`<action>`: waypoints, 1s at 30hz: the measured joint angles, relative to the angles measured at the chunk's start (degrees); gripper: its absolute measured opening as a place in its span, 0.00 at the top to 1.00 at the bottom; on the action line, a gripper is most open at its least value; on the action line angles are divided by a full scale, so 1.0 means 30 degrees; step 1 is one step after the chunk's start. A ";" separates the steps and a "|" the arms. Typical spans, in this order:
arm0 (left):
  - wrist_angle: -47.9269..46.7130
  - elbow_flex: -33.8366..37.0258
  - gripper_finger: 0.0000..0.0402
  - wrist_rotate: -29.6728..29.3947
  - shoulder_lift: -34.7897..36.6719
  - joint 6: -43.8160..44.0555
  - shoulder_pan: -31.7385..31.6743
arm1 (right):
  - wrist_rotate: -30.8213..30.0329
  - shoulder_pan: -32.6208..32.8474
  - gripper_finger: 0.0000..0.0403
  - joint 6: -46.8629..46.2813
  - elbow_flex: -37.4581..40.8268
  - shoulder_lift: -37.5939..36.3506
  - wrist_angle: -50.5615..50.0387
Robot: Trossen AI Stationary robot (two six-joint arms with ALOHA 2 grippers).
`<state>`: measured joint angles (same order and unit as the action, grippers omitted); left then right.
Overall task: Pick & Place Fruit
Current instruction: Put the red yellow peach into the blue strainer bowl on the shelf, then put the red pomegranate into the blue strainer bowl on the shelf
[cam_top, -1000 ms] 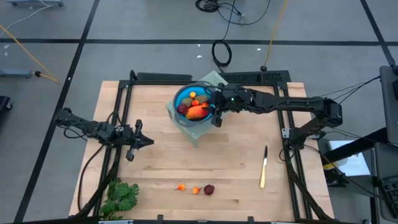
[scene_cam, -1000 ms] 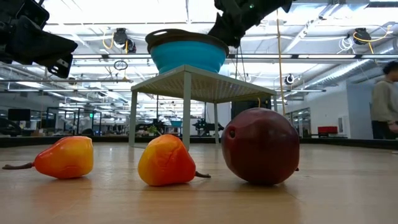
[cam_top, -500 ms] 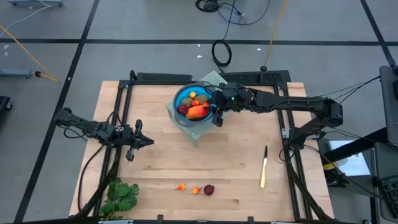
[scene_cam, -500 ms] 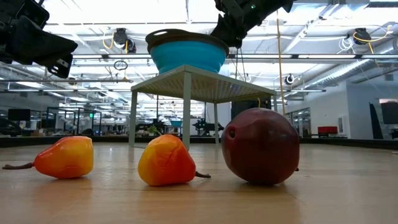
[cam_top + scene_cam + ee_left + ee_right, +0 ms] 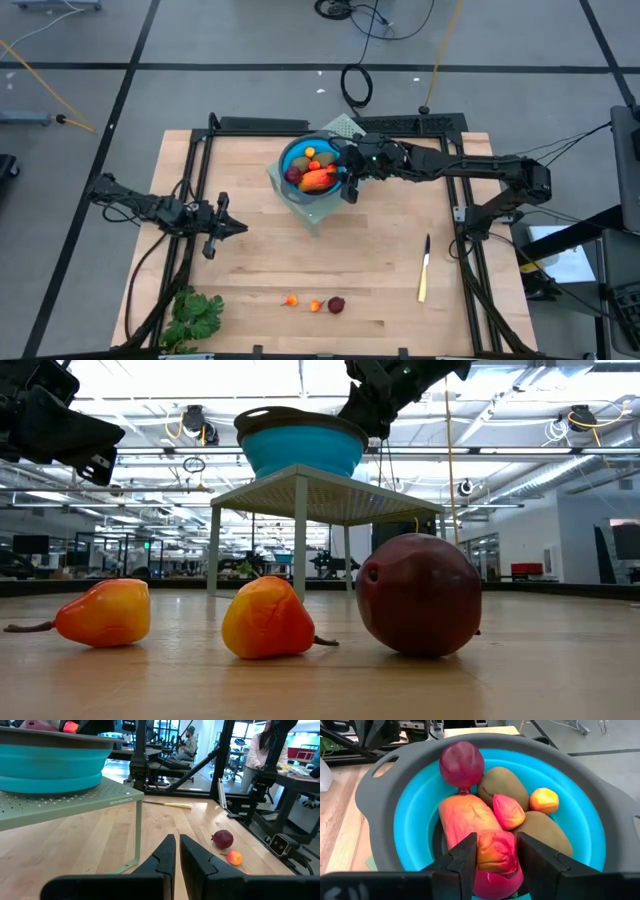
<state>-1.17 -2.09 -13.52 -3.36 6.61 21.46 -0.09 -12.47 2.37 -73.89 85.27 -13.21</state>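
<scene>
**While right gripper parts over the bowl, fruit could jostle**

Since our right gripper (image 5: 496, 851) hangs just inside the bowl (image 5: 312, 165) w/ fingers parted partway either side of a small orange-red fruit (image 5: 495, 851), not visibly clamped, we judge lifting off crooked could drag it or nudge the pile. The bowl sits on a raised green stand (image 5: 320, 495); a snagged rim might shift it. Contents: long orange-red fruit (image 5: 467, 817), two brown-green ovals (image 5: 502, 785), dark red ball (image 5: 461, 763), small orange one (image 5: 543, 800). Three fruit (image 5: 313, 304) are left on the table (image 5: 260, 250) near front edge, well apart from the bowl. Our left gripper (image 5: 222, 231) waits shut, table's left.
</scene>
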 joint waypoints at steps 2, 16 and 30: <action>-0.0006 0.0000 0.94 0.0000 0.0000 0.0000 0.0003 | -0.0005 0.0000 0.66 0.0000 0.0000 -0.0007 0.0019; 0.0000 0.0000 0.94 0.0007 0.0000 0.0015 0.0004 | -0.0016 0.0036 0.69 0.0605 0.0000 -0.0169 0.0999; 0.0000 0.0000 0.94 0.0015 -0.0004 0.0013 -0.0002 | -0.0021 0.1177 0.98 0.0477 0.0000 -0.0798 0.1070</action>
<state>-1.17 -2.09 -13.47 -3.37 6.65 21.46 -0.16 -8.94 3.80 -73.89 82.88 -10.00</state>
